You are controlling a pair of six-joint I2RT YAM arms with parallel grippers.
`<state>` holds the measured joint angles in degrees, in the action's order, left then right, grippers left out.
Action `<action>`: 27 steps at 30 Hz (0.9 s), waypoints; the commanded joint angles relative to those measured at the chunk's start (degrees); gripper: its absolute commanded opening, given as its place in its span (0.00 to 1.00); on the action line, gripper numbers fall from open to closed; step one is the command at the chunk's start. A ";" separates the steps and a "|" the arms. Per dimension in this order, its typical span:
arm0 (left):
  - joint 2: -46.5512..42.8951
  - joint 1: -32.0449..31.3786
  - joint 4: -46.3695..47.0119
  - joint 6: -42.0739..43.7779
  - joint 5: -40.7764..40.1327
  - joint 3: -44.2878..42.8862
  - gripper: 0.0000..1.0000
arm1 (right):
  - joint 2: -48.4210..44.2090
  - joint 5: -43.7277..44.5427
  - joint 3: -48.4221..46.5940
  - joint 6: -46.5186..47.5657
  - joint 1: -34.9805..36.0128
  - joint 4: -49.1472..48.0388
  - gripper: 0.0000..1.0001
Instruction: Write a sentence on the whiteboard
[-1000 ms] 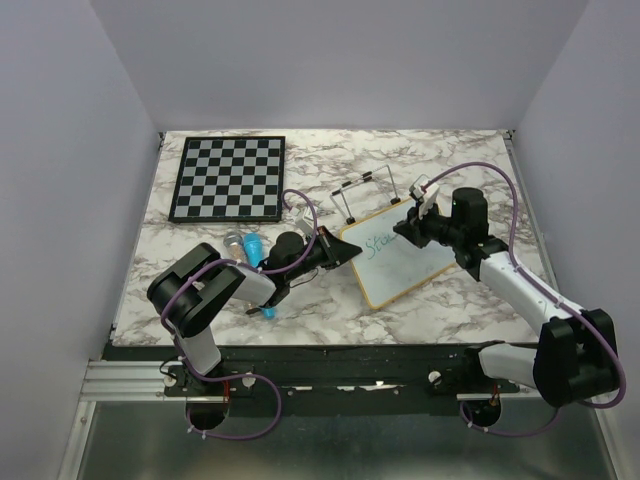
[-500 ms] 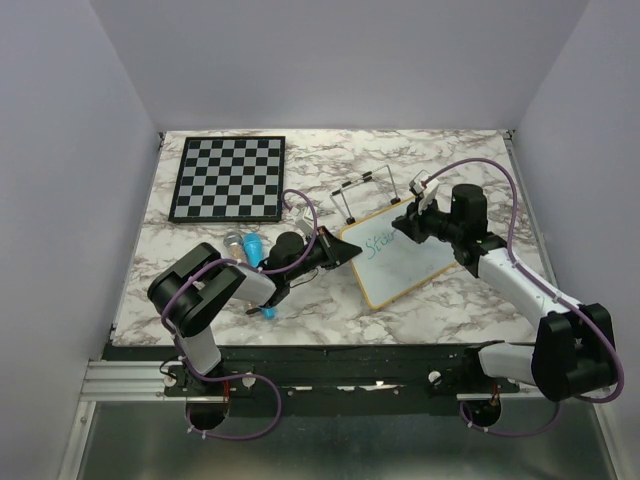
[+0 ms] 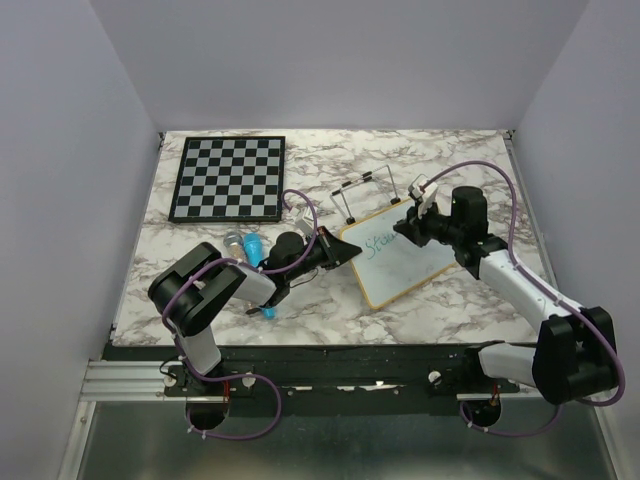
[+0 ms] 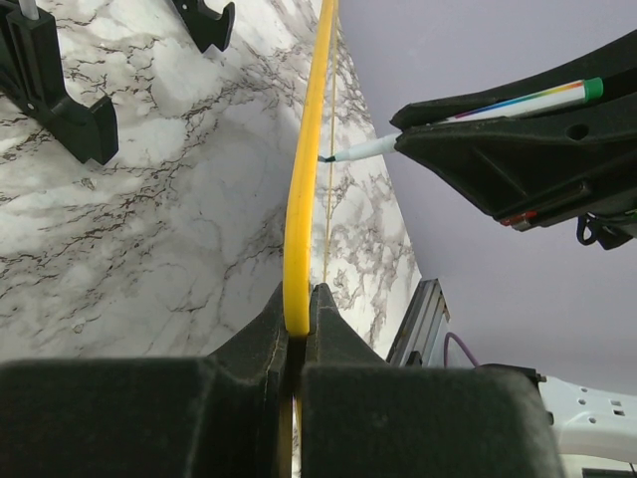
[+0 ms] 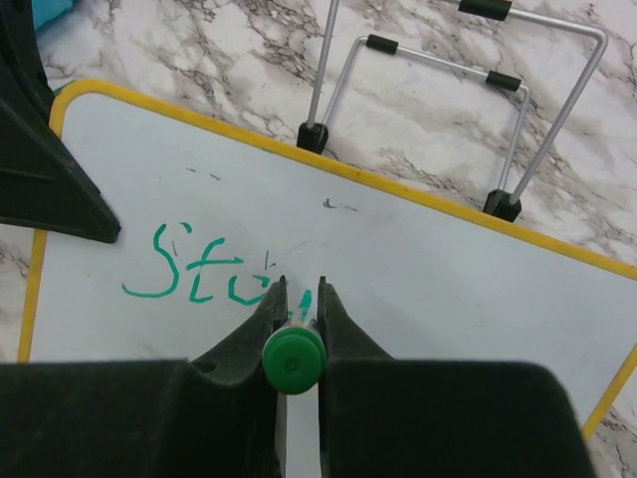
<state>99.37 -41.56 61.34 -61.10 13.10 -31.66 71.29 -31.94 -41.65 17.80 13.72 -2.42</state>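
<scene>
Whiteboard (image 3: 405,265), yellow-framed, is held tilted up centre-right above the marble table (image 3: 460,165), turned at a slant, w/ the arms on either side of it. Its left edge is lifted.

L side: left gripper (image 4: 299,304) is pinched tight onto the board's yellow rim, one finger on each face, no gap showing. In the left wrist view the rim runs edge-on straight up from the jaws.

R side: right gripper (image 5: 297,299) is clamped narrow on a green-capped marker (image 5: 294,360), the barrel running down btwn the fingers and the cap end facing the cam. The tip sits at the board face, just right of the last stroke; actual contact is hidden by the fingers.

Green writing (image 5: 194,274) so far is one short word-start near the board's upper-left corner, reading approx "Sta", last letter unfinished. A few faint dark specks sit above it. Rest of the white face is blank.

A wire easel stand (image 5: 448,110) lies on the table just beyond the board's far edge, its black feet at the frame. A chessboard (image 3: 228,178) is at far left, well apart. A blue object (image 3: 254,246) and a grey one (image 3: 233,240) lie beside the L arm, and a small teal item (image 3: 268,312) sits nearer the bases.
</scene>
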 commanded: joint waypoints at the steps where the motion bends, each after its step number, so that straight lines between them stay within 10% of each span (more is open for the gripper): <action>1: 1.00 0.08 -0.08 3.27 1.66 0.55 0.00 | -1.06 -1.28 1.57 2.50 -0.44 5.57 0.01; 27: 1.53 0.16 0.27 3.27 1.49 0.63 0.00 | -4.13 -8.04 -4.23 -4.35 -0.35 6.73 0.00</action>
<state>99.88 -41.25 62.06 -61.12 13.61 -31.66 69.69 -38.41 -41.41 17.41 13.43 4.84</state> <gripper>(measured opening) 0.060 0.163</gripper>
